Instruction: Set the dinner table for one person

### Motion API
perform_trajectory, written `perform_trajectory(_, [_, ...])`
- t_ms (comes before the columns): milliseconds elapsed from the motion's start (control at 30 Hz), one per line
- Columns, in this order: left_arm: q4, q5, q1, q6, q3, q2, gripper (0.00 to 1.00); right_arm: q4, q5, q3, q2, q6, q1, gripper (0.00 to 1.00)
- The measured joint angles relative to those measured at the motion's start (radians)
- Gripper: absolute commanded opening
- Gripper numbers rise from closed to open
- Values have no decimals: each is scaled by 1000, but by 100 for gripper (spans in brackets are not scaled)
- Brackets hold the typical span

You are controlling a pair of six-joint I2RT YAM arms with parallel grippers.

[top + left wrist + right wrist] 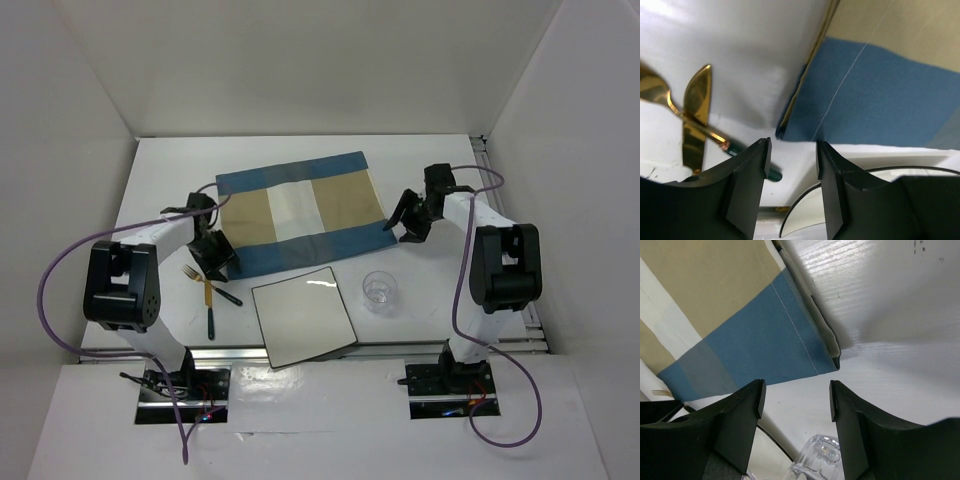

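The dinner table [170,170] is a wide white tabletop. On it lies a blue-and-tan striped placemat [300,210], a little askew. A square white black-rimmed plate [303,315] sits in front of it and a clear glass [379,290] to the plate's right. A gold fork [192,272] and knife [209,310] with dark handles lie crossed at the left. My left gripper [215,250] is open and empty just above the placemat's near left corner [782,132]. My right gripper [405,225] is open and empty over the near right corner [832,362].
In the left wrist view my gripper [792,150] has the knife [696,100] to its left and the plate's rim [805,215] below. In the right wrist view my gripper [796,397] has the glass [822,457] just below. White walls enclose the table.
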Motion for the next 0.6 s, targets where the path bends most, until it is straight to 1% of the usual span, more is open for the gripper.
perform_trajectory(167, [52,8,-4,-18,0,40,56,24,-20,-34,0,8,-19,66])
perform_trajectory(300, [57,25,-4,-21,13,64,55,48,-42,-61,0,29,-51,66])
perform_trajectory(367, [58,30,-4,-21,25,76,52,63,-50,-65,5,38,-61,65])
perform_trajectory(400, [57,31,-4,-22,32,83,48,72,-51,-65,10,43,-65,65])
perform_trajectory(467, [57,31,-4,-23,46,95,28,89,-53,-65,24,52,-68,63])
perform_trajectory(533, [66,30,-4,-24,58,110,6,106,-59,-67,39,66,-68,61])
perform_trajectory(567, [64,33,-4,-20,67,118,0,119,-67,-69,48,76,-68,60])
perform_trajectory(600, [62,32,-5,-22,74,121,0,129,-72,-69,59,82,-68,60])
